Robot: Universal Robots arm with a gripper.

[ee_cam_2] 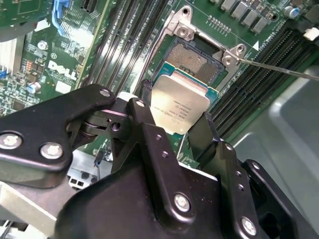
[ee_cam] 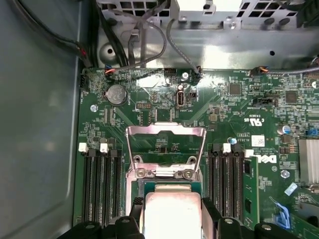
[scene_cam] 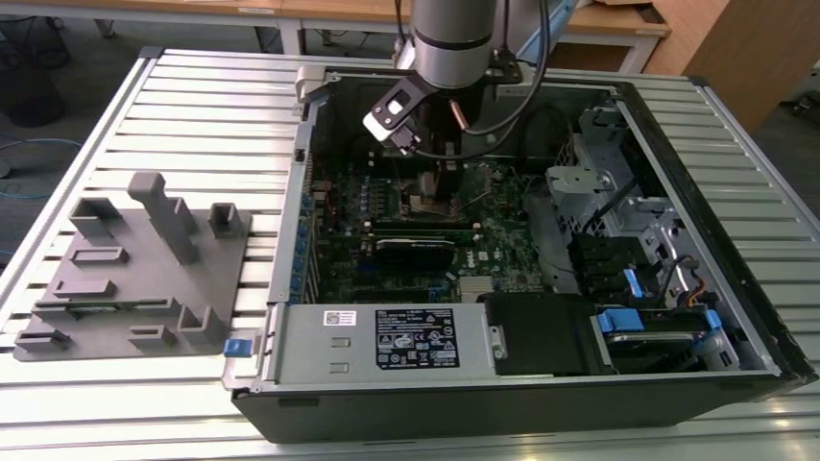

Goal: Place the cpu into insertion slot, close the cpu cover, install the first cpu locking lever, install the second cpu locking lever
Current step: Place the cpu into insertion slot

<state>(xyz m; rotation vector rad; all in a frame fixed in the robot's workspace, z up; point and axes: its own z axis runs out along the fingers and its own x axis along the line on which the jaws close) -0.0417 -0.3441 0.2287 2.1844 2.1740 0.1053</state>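
At the exterior view's left, a grey plastic fixture block (scene_cam: 141,269) with upright posts sat on the slatted metal table (scene_cam: 192,106). To its right lay an open black computer case (scene_cam: 513,403), and the silver robot arm (scene_cam: 451,38) reached down into it over the green motherboard (scene_cam: 384,202). In the second wrist view the black two-fingered gripper (ee_cam_2: 174,112) was clenched on the cpu (ee_cam_2: 179,104), a small flat square chip with a silvery-grey metal top. One fingertip (ee_cam_2: 145,88) pressed one edge and the other pressed the opposite edge. The cpu was not seated. It hung close above the board, its far edge overlapping the near rim of the insertion slot (ee_cam_2: 194,59), a square dark-framed socket with a tan-gold pin field. The open socket therefore lay just ahead of the gripper and below it, along the line the fingers pointed. How squarely the chip sat over it could not be told. A thin steel lever rod (ee_cam_2: 279,69) ran off from the socket's corner, unlatched. In the first wrist view the cpu (ee_cam: 172,214) sat between the fingers. Beyond it the cpu cover (ee_cam: 166,131), a thin square metal frame with a large cut-out, stood swung open on its hinge, clear of the socket.
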